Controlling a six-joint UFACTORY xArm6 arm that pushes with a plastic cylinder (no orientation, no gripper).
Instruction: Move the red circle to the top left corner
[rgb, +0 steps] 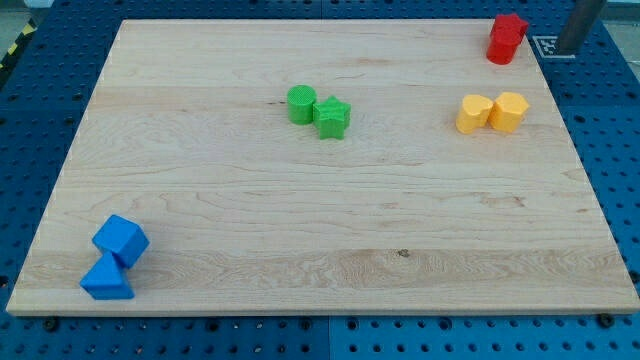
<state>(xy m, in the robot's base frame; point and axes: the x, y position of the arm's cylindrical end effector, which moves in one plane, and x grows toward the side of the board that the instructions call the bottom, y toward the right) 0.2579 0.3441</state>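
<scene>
Right now the pale wooden board (330, 260) fills most of my view, resting on a blue perforated table (25, 120). At the view's top right a dark rod (580, 25) stands off the board's corner; my tip is in view, and with no jaws showing I cannot tell any grip state. The red circle block (504, 44) sits just left of it, touching a second red block (512, 24). 2 green blocks (318, 110) touch at centre, 2 yellow blocks (492, 112) at right, 2 blue blocks (115, 258) at bottom left.
</scene>
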